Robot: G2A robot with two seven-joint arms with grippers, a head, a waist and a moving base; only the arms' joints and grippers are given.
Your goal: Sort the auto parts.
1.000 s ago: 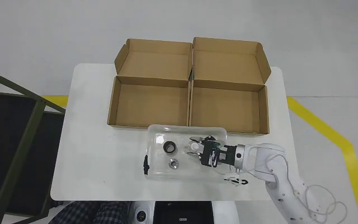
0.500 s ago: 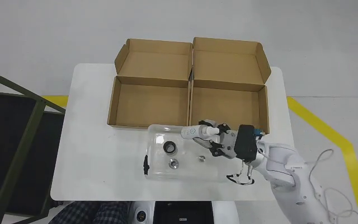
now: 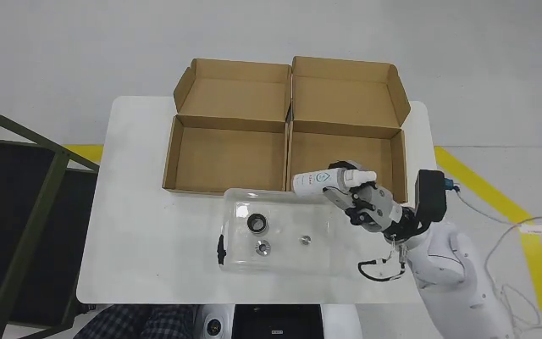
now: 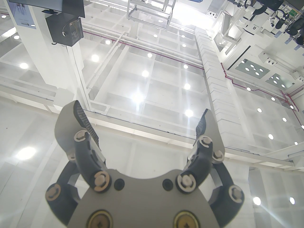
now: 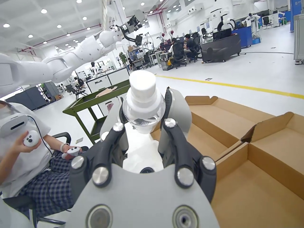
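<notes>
**Trainee:** Top view: what is the status of the right gripper?

**Technician:** The right gripper is clamped on a white bottle. The bottle is held roughly level in the air, above the near part of the right cardboard box.

**Trainee:** And the rest of the layout?

**Technician:** The left cardboard box stands against the right one. Both are open and sit on the far half of the white table. Just in front of them is a clear plastic tray. It contains a bearing ring, a small round metal part and a smaller metal part. A small black part sits at the tray's left edge.

**Trainee:** Left wrist view?

**Technician:** The left gripper points up at the ceiling. Its fingers are spread wide with nothing between them.

**Trainee:** Right wrist view?

**Technician:** The two fingers press on either side of the bottle just below its white cap, and the cap end points back toward the wrist camera. Both boxes lie beside and below the gripper. The left arm is raised high in the background.
</notes>
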